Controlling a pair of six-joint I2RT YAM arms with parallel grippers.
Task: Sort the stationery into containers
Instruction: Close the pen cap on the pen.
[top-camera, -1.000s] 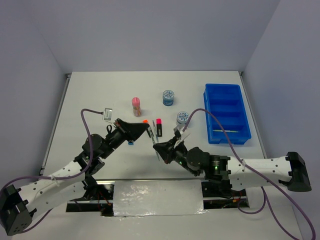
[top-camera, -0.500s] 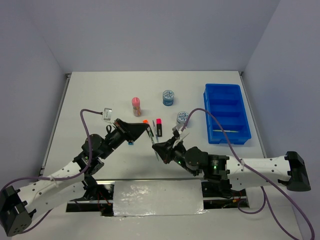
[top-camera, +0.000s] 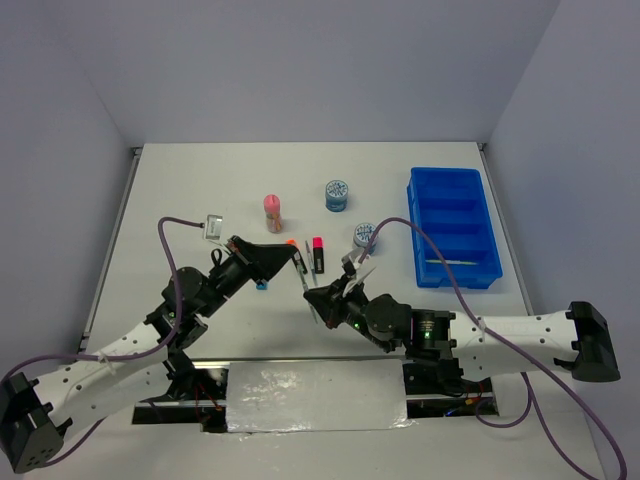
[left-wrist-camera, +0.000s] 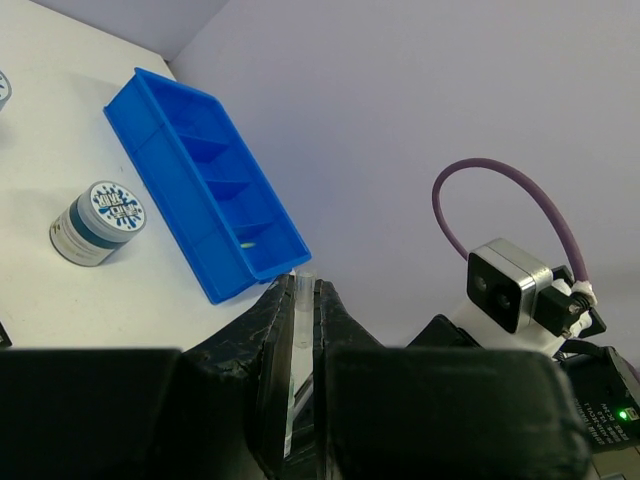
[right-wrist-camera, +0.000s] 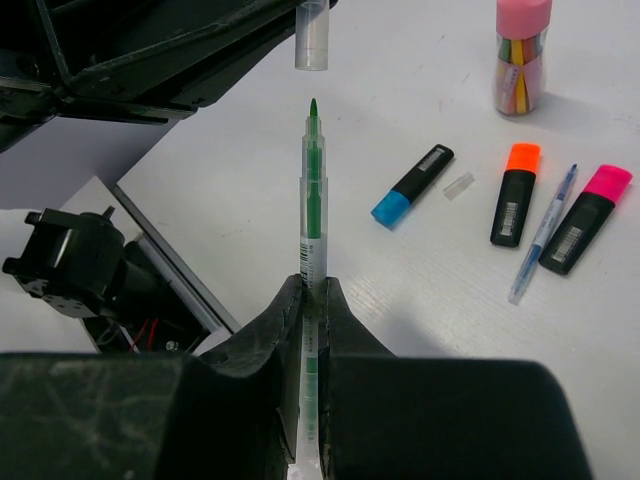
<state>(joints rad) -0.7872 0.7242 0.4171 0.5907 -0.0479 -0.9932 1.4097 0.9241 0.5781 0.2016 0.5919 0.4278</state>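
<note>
Gripping a thin clear-barrelled pen with green ink (right-wrist-camera: 312, 200), the right gripper (right-wrist-camera: 310, 292) has both fingers clamped on the lower barrel, so the green tip points straight at the left gripper (left-wrist-camera: 303, 298). That one is pinched tight on a small clear plastic cap (right-wrist-camera: 312, 35), open end facing the pen tip. There's a small gap between them, so they're not touching.

From the top view the two grippers meet above the near-middle of the white table (top-camera: 200, 180).

Everything else is lying loose on the table:
- A black highlighter with a blue cap (right-wrist-camera: 412, 186), one with an orange cap (right-wrist-camera: 515, 193) and one with a pink cap (right-wrist-camera: 585, 218).
- A thin pale pen (right-wrist-camera: 541, 233), between the orange and pink highlighters.
- A tiny loose clear cap (right-wrist-camera: 458, 184), between the blue and orange highlighters.
- A pink-topped clear tube (right-wrist-camera: 522, 55), upright, farther back from the highlighters.
- One round jar with a blue-white patterned lid (top-camera: 338, 194), toward the far middle.
- A second jar with a patterned lid (top-camera: 366, 236), just left of the tray.

The bright blue plastic divided tray (top-camera: 415, 240) is on the right side, and a pale pen (top-camera: 450, 263) lies across its nearest compartment.
</note>
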